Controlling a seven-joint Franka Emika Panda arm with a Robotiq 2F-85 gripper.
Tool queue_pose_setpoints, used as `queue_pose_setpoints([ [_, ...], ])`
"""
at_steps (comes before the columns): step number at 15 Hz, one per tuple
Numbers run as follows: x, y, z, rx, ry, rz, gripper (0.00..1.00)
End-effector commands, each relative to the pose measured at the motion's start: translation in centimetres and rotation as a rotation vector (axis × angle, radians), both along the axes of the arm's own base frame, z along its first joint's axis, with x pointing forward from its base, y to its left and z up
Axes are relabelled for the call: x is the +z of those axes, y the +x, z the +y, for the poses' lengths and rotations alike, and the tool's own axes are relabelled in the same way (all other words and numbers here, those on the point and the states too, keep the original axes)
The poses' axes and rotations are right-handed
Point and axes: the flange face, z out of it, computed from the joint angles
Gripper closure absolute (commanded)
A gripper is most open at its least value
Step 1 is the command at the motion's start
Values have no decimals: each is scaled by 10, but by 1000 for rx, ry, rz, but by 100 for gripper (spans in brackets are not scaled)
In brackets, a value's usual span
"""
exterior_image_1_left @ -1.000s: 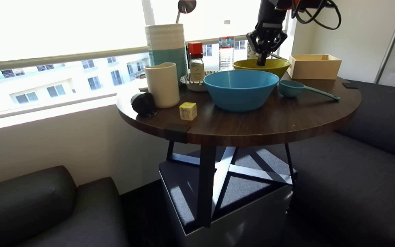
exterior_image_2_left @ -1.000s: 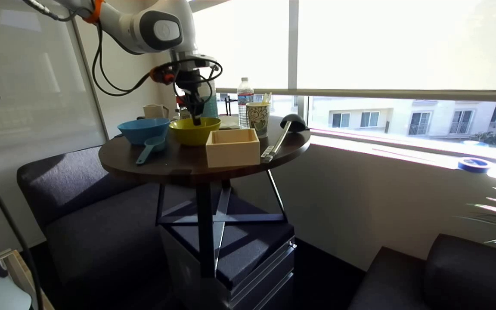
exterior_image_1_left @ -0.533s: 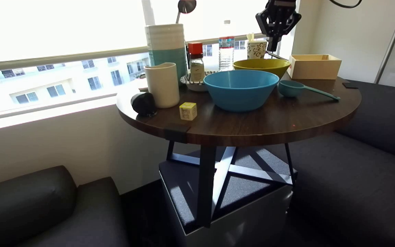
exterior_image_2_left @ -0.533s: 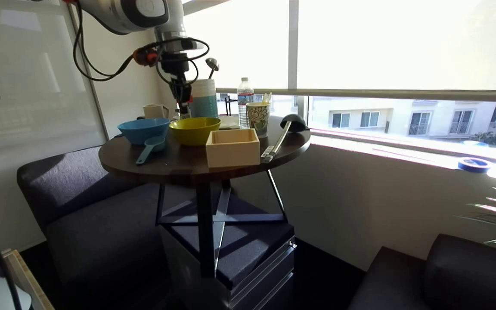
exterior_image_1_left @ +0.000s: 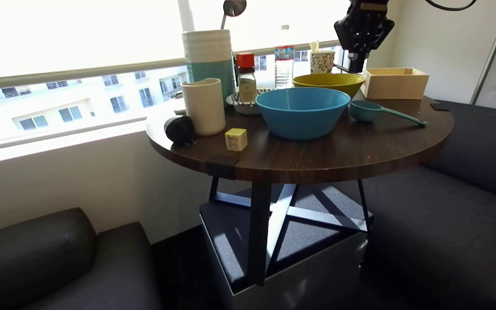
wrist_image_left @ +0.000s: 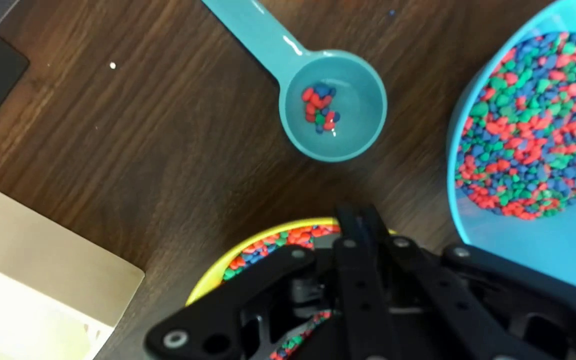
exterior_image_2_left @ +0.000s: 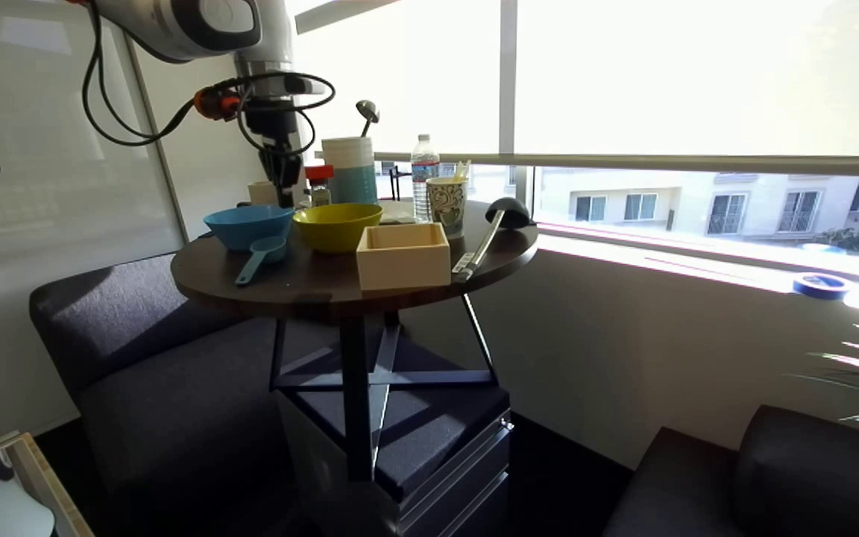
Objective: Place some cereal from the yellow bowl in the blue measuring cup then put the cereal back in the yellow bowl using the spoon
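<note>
I'd worry that the Robotiq gripper (wrist_image_left: 359, 215), hanging near the yellow bowl (exterior_image_2_left: 336, 234) with its jaws pressed together, could jolt that bowl if lowered off-centre, spilling cereal (wrist_image_left: 298, 235) toward the blue measuring cup (wrist_image_left: 359, 112) beside the bowl.

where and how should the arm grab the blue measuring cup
Probably by the handle of the blue measuring cup, straight down from above, closing across its width: it is long, slim, uncovered, and points away from the yellow bowl and large blue bowl.
</note>
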Motion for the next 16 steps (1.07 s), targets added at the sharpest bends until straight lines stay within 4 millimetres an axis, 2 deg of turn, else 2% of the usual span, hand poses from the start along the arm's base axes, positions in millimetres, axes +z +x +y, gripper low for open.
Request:
queue_pose_setpoints([
  [1, -10, -26, 6, 38, 22, 37, 99],
  [6, -32, -33, 5, 53, 44, 73, 99],
  [11, -45, -37, 6, 73, 61, 97, 99],
  [12, -47, -38, 6, 74, 59, 100, 70],
  [14, -47, -38, 5, 73, 49, 93, 62],
  [16, -46, -37, 5, 71, 50, 85, 48],
])
